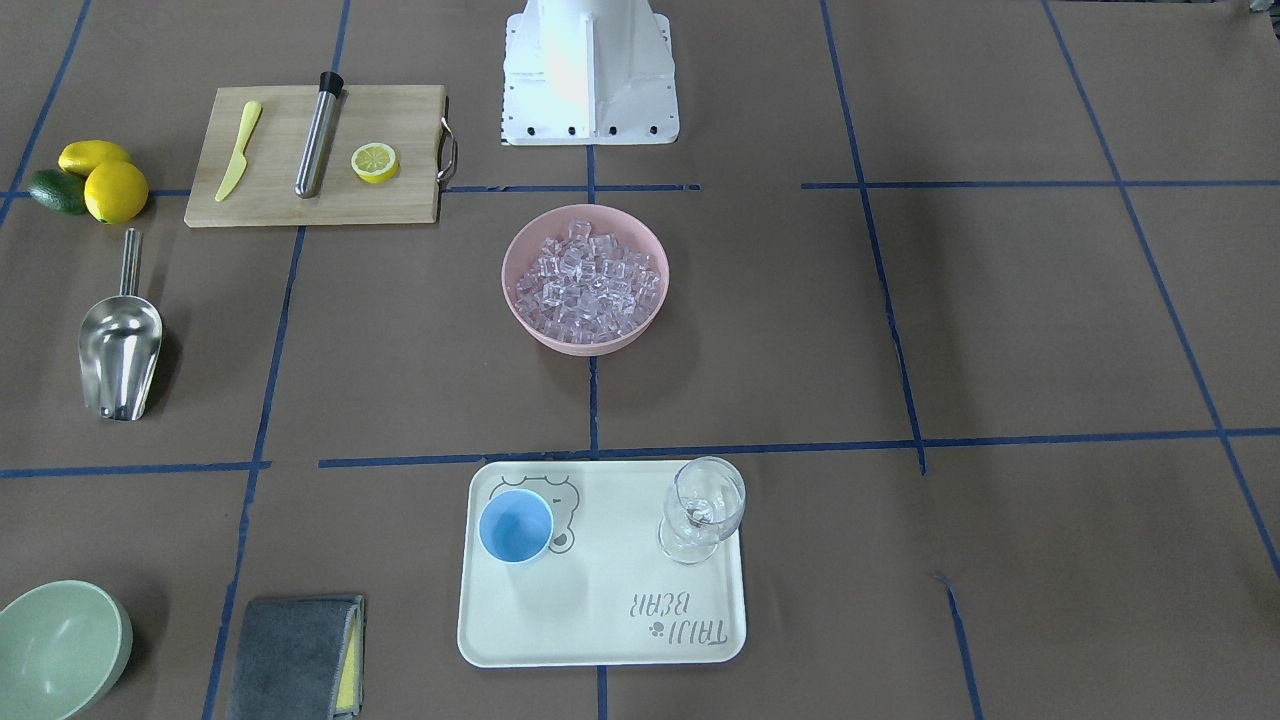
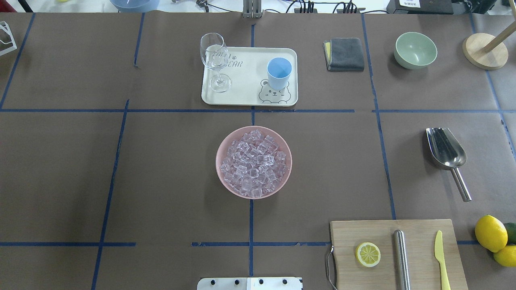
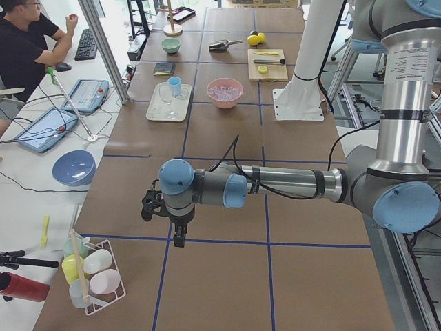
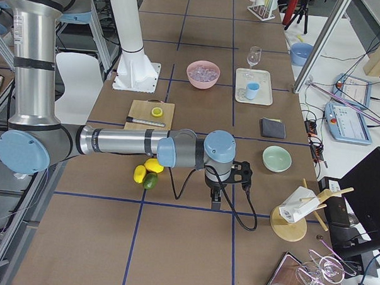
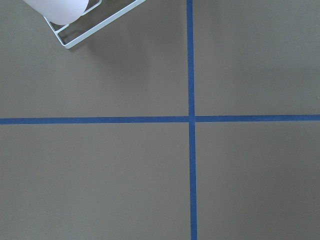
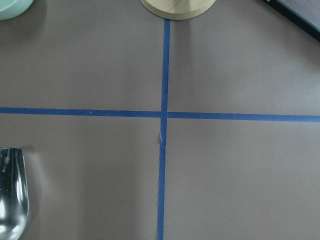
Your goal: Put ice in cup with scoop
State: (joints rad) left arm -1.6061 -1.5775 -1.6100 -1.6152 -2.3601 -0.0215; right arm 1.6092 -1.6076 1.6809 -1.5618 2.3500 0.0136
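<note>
Right hand (image 4: 216, 199) is hanging fingers-down over bare surface (image 4: 173, 243) at the robot's right end, and I cannot tell whether it is spread or pressed together. The same goes for the left hand (image 3: 180, 238), which is hovering well apart at the opposite end. Just beside the right hand, the scoop (image 2: 446, 150) is lying flat, its handle running near and its mouth pointing far, so that arm is looking better placed to take it. Further out, the ice (image 2: 254, 161) is sitting in the pink bowl (image 2: 221, 150) at centre. On the far side the cup (image 2: 279, 72) is standing empty on the tray (image 2: 246, 86).
</note>
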